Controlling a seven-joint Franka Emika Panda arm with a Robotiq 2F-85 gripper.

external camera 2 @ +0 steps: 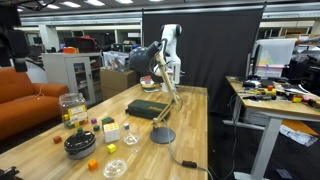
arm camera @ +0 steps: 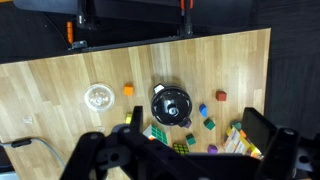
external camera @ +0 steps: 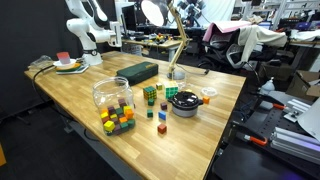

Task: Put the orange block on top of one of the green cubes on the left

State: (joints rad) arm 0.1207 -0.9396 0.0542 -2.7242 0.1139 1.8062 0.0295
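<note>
Wrist view looks straight down on the wooden surface (arm camera: 60,80) from high up, and I see my fingers (arm camera: 265,135) as two dark shapes at the lower edge, spread wide apart with nothing between them. They hang well above everything on the surface.

The orange block (arm camera: 128,90) lies loose on the bare wood, between the clear round lid (arm camera: 98,97) and the dark bowl (arm camera: 171,103), touching neither. The green cubes (arm camera: 208,123) are on the other side of the bowl, scattered near a blue cube (arm camera: 203,110) and a red cube (arm camera: 221,96). So I have the bowl sitting between the orange block and the green ones. Two patterned cubes (arm camera: 158,133) lie just below the bowl in this view, and the multicoloured cluster (arm camera: 240,140) sits beyond the green cubes, partly hidden by one finger.

In both exterior views I can pick out the orange block (external camera: 207,99) (external camera 2: 92,165) beside the lid (external camera: 208,93) (external camera 2: 115,169) and close to the bowl (external camera: 184,103) (external camera 2: 79,147). The glass jar (external camera: 112,95) stands upright with the cluster (external camera: 117,120) inside it, and the dark green flat box (external camera: 138,72) lies further back. A desk lamp's round base (external camera 2: 162,135) rests on the surface, and the white arm (external camera 2: 170,50) rises at the far end.
</note>
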